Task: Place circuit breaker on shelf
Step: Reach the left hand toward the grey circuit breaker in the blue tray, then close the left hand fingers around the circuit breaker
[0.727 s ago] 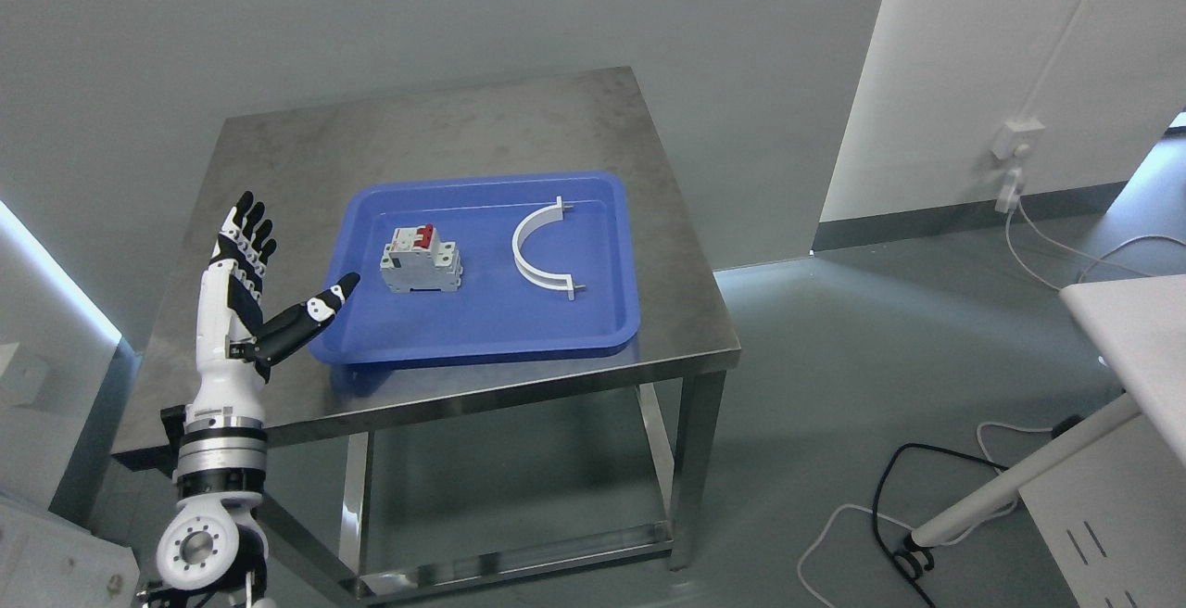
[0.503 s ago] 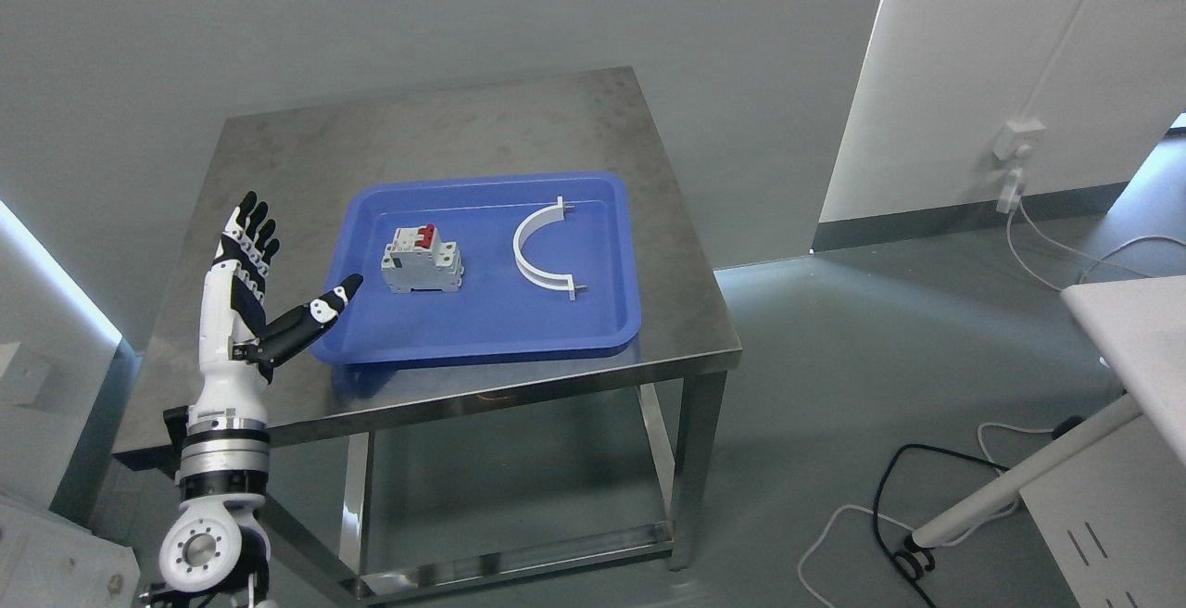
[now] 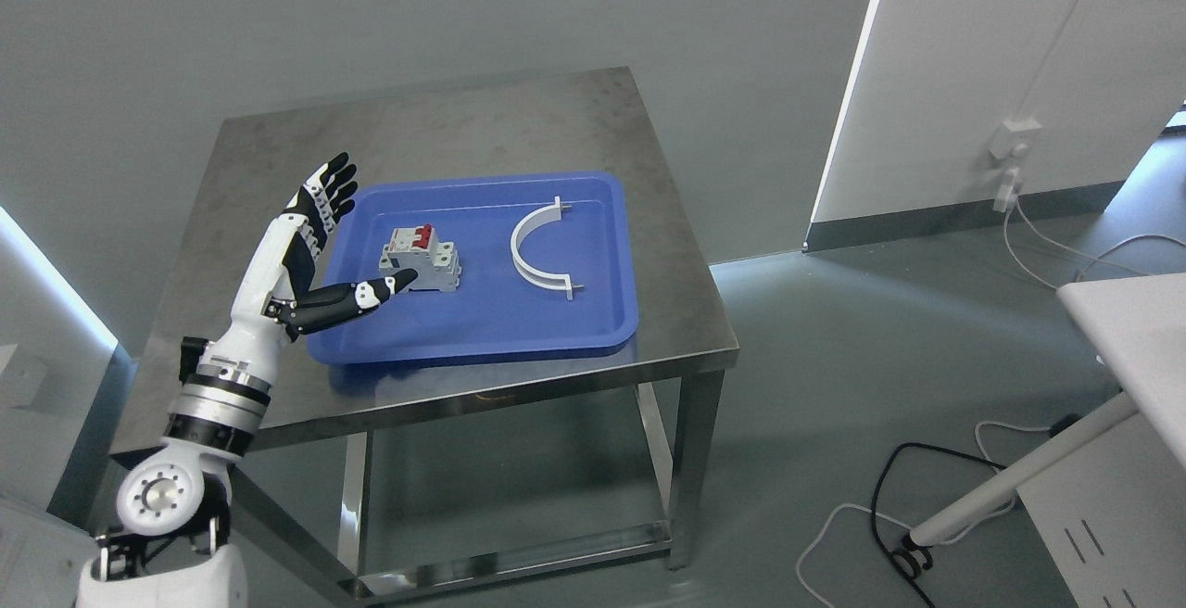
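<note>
Sitting in tray: the circuit breaker, grey and white with a red switch on top, is in the left half of the blue tray.
Breaker's neighbor: a white curved clip lies in the right half of the same tray, well apart from the breaker.
Tray: it rests on the metal table, toward the front edge.
Left hand: it comes up from the lower left and hangs over the tray's left edge, fingers straight and spread, holding nothing.
Thumb: it sticks out sideways, and its tip looks right next to the breaker's front corner. I cannot tell if it touches.
Right hand: I can't see it from here.
Floor: black and white cables lie on the right, near a white slanted leg.
</note>
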Robot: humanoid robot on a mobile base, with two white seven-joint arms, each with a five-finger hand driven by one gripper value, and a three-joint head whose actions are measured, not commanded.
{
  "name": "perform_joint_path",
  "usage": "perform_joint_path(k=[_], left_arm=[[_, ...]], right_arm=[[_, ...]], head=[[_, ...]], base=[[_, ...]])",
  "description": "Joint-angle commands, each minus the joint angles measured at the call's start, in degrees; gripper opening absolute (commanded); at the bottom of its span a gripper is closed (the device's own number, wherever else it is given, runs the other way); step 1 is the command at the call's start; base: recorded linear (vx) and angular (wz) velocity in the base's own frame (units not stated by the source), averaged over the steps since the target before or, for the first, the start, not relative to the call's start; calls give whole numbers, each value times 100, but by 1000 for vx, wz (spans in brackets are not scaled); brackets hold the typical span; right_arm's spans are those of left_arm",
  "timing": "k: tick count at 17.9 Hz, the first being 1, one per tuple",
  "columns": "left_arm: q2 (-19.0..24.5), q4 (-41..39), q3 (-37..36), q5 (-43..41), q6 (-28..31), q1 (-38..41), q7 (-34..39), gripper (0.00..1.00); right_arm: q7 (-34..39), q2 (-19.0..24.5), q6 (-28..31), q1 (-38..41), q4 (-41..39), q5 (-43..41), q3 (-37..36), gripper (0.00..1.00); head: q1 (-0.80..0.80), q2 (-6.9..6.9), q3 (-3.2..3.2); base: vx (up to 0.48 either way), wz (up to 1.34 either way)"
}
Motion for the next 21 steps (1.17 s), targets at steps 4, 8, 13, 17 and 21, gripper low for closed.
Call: perform_joint_path(k=[4,8,13,17,21], left_arm=[[871,1580,-697,-1681,17,-857,-877,99],[387,2029,-706,-2438,8,-1120,-878,96],[53,2451,-724,-3080,17,-1419,-851,84],[44,2583,-680,-3239,-105,-1525,-860,69],[114,2882,-434,-3274,-553,-1525,-869,62]], right_arm=[[0,-100,375,0,0,0,114,100],[0,-100,375,0,0,0,114,100],[0,-100,375,0,0,0,114,100],[0,-100,375,0,0,0,114,100],[0,-100,375,0,0,0,114,100]], head=[[0,0,0],[0,0,0],[0,0,0],[0,0,0],[0,0,0]], base=[[0,0],[0,0],[0,0],[0,0],[0,0]])
